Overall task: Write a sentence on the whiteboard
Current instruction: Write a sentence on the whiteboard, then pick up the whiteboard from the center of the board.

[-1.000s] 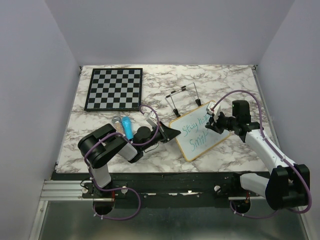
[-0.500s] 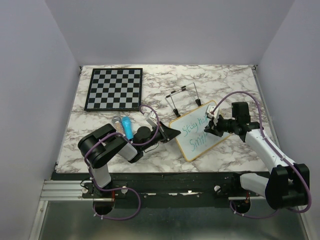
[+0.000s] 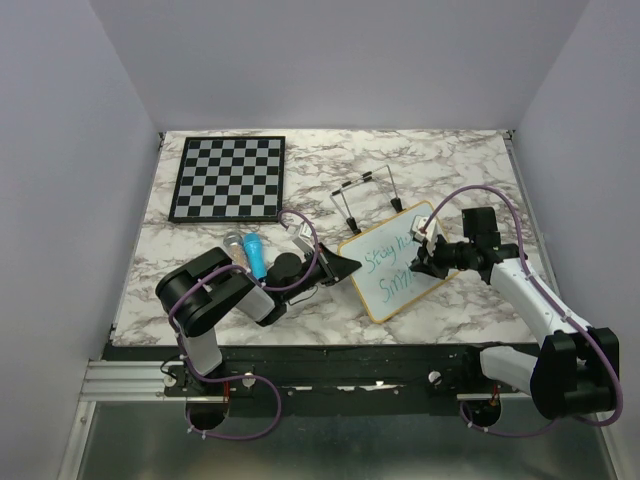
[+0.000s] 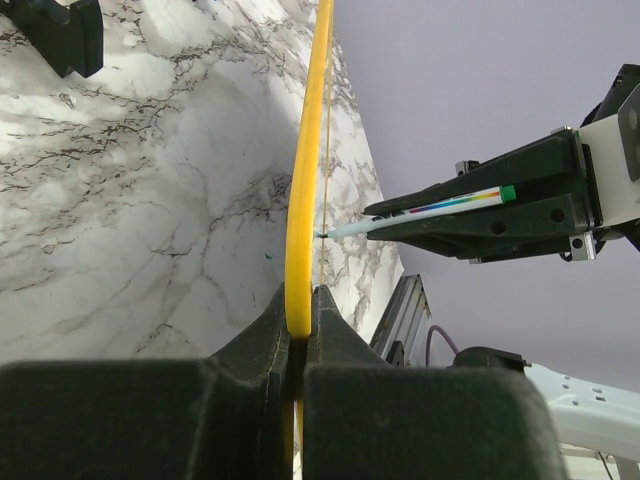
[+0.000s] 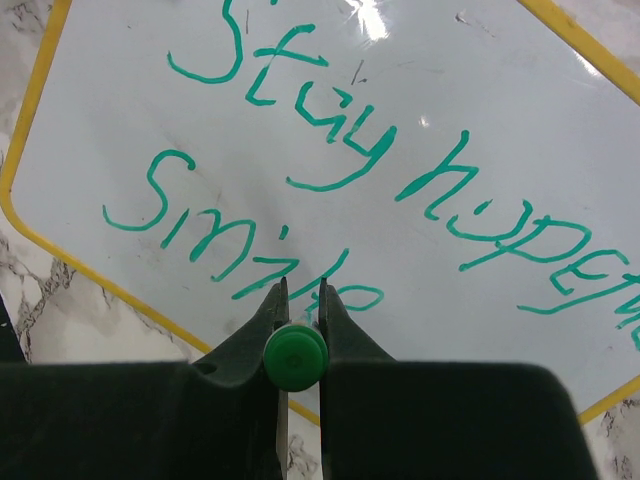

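As left tool (image 4: 298, 300) clamps the whiteboard (image 3: 388, 275), right tool (image 5: 300, 290) grips a marker (image 5: 295, 357); marble table (image 3: 450, 160), lilac walls (image 3: 340, 60).

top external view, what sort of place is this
Probably a robot lab test cell, not a home or office: plain lilac walls box in a marble-patterned table, and the left arm and right arm sit on a black mounting rail at its near edge.

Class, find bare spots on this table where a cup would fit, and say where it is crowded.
Free: the back right of the table, behind the wire stand and right of the chessboard; also the strip in front of the whiteboard. Crowded: the middle, around the whiteboard and the stand.
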Motion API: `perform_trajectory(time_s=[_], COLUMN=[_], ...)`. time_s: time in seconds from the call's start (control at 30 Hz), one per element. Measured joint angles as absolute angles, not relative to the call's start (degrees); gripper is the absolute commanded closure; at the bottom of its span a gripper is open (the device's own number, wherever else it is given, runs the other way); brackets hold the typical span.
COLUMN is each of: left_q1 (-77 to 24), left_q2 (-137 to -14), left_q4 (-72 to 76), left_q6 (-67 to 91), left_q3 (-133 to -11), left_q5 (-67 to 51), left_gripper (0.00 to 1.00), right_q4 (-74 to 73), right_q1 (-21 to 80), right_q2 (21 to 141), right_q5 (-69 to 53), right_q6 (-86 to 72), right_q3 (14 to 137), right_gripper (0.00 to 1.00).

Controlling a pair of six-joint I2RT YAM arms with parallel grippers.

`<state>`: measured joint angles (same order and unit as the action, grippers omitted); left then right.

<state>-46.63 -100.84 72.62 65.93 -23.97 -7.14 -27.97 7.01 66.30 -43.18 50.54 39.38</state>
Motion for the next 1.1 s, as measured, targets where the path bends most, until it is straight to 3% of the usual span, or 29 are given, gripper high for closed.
perform_trajectory(time_s=[0.6, 0.87, 1.1], left_q1=[-46.63, -46.63, -46.63], left_q2=[-100.84, -100.68, -98.43], left_q4=[72.73, 72.77, 72.29], left_q6=[65.87, 64.97, 62.0], left_q3=[-23.97, -23.97, -23.97], left_q5=[-7.14, -7.25, -8.51], left_gripper=[1.0, 1.0, 1.0], right_q4=[-27.05, -30.15, -29.65], right_q1=[6.02, 5.5, 4.47], right_q2=[65.08, 57.06, 52.84], right_q5=[-35.35, -41.95, -46.06], right_q6=[46.61, 40.34, 31.97], right_q3=[40.36, 49.25, 48.95], right_gripper=[0.99, 1.0, 0.99])
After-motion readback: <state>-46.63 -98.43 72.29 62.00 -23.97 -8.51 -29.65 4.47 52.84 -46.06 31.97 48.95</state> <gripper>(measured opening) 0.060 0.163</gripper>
